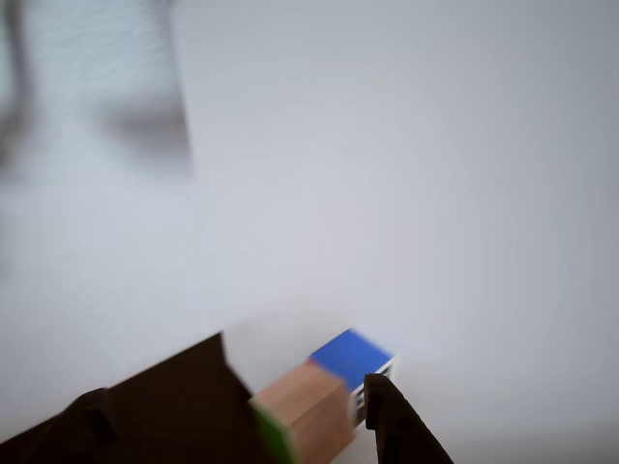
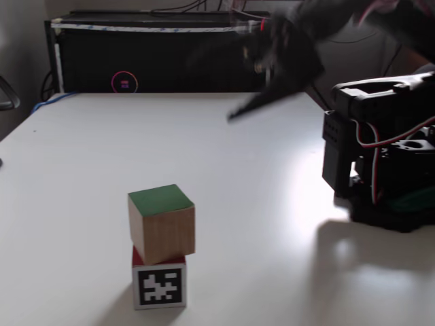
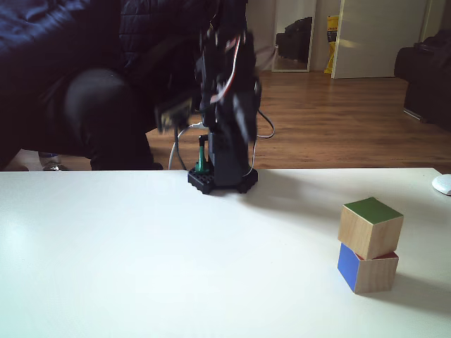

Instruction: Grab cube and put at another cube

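1. Nearest my lens in a fixed view is another cube [image 2: 160,286], its black-and-white square-pattern marker face turned toward me and a red strip showing on top. I take it as my landmark.
2. The cube [image 2: 162,223] sits directly on top of that landmark, green face up, bare wood grain toward me, twisted slightly off square. The other fixed view shows the same stack: the green-topped block [image 3: 370,227] resting on the blue-faced one [image 3: 366,267].
3. The gripper [image 2: 272,92] is up and well behind the landmark, smeared by motion. I cannot tell whether its fingers are apart or together; it holds nothing that I can see.
4. I judge the placing done, from how the stack stands.
5. Handling, as I read it: a stiff, light wooden block with flat, smooth faces, not fragile. I would pinch two opposite side faces at mid height, squarely, since the twisted stack could topple if nudged.
6. Writing: none readable. The marker is a pattern only. A glowing ring [image 2: 124,82] sits on the dark unit far behind the landmark.
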Controlling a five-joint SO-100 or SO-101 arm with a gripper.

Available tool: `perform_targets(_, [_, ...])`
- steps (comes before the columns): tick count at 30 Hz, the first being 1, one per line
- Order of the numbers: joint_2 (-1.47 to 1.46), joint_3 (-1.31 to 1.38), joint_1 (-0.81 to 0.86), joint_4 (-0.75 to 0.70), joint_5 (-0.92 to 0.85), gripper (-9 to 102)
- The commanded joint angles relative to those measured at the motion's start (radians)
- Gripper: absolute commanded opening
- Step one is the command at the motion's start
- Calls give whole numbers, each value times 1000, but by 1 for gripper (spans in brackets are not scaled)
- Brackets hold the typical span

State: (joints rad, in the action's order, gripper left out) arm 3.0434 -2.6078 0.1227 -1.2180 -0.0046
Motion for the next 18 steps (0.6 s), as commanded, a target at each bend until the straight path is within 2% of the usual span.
perform_targets(1, [144, -167, 31, 15, -34, 34])
perform_targets(3, [239, -253, 37, -29, -58, 28])
perform_targets(7, [245, -376, 51, 5, -54, 12])
perform_targets(9, [245, -367, 23, -43, -49, 5])
perform_targets(12, [245, -362, 8, -66, -43, 0])
perform_targets(18, [245, -362, 8, -71, -81, 0])
